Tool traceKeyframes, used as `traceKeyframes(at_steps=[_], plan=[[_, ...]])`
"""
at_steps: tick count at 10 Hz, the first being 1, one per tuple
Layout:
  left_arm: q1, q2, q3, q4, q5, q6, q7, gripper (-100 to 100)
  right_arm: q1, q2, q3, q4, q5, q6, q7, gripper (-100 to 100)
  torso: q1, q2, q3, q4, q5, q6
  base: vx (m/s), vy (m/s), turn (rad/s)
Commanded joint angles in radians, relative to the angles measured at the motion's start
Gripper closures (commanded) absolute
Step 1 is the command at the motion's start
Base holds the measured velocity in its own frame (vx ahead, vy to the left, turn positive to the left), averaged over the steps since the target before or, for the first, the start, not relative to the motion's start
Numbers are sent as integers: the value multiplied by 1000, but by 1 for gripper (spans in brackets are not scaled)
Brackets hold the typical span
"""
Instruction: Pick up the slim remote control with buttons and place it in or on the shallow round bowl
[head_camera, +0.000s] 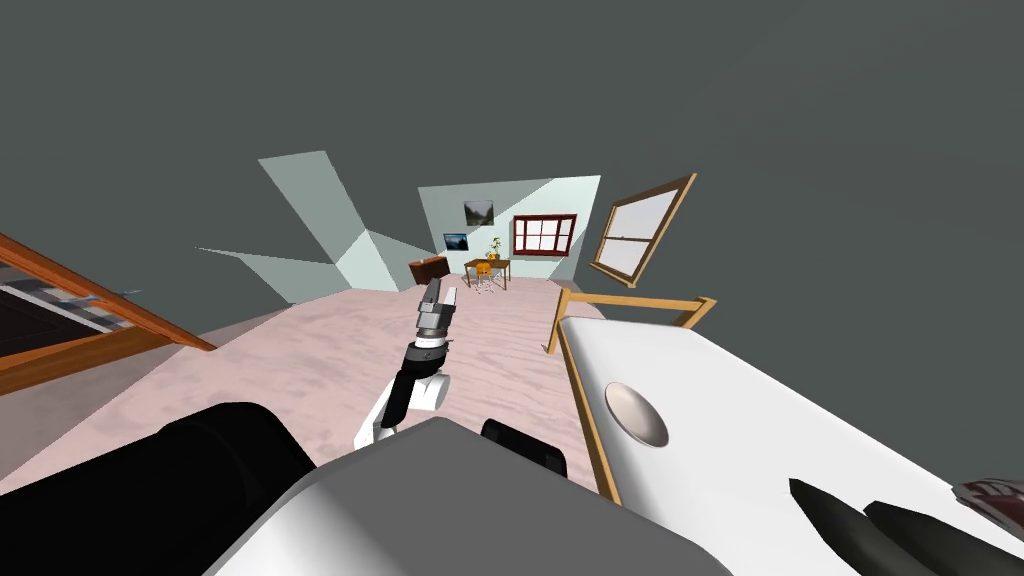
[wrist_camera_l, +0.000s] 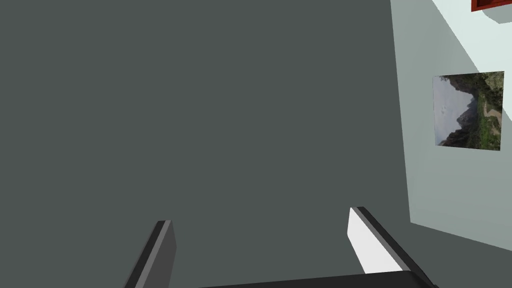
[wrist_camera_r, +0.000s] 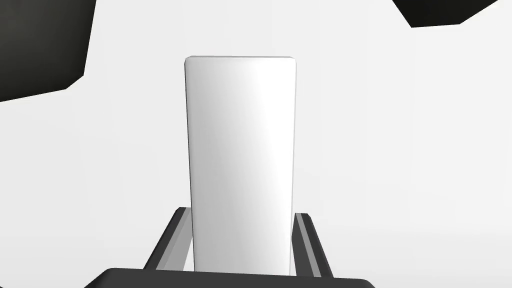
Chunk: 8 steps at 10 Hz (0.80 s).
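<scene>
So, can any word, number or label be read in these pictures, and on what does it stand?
None can be read.
The white remote held in the right claw shows a plain face, the bowl is bare, and the wall picture shows a landscape only.

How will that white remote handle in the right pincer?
Probably stiff: the remote is a straight, flat slab. Likely slippery: its faces look smooth and glossy, and the right pincer presses only its narrow edges. Unlikely to roll, but it may rock on the shallow bowl.
</scene>
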Motion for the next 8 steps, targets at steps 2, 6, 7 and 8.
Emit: traceKeyframes(at_steps=[2,6,7,8], plan=[[0,0,0,0,0,0,0,0,2,-48,-2,-48,0,-14,-44,100,-1,-1,-1,-1,0,1,86,-69,-151],[0,0,0,0,0,0,0,0,-13,-78,3,-116,-13,-62,-103,100,0,-12,-7,-3,-1,-1,186,-47,-106],[0,0,0,0,0,0,0,0,-13,-77,0,-125,-21,-78,-109,100,3,-11,-7,-3,0,-1,145,68,50],[0,0,0,0,0,0,0,0,-12,-75,-7,-129,-32,-95,-112,100,7,-10,-7,-4,0,-1,182,141,69]])
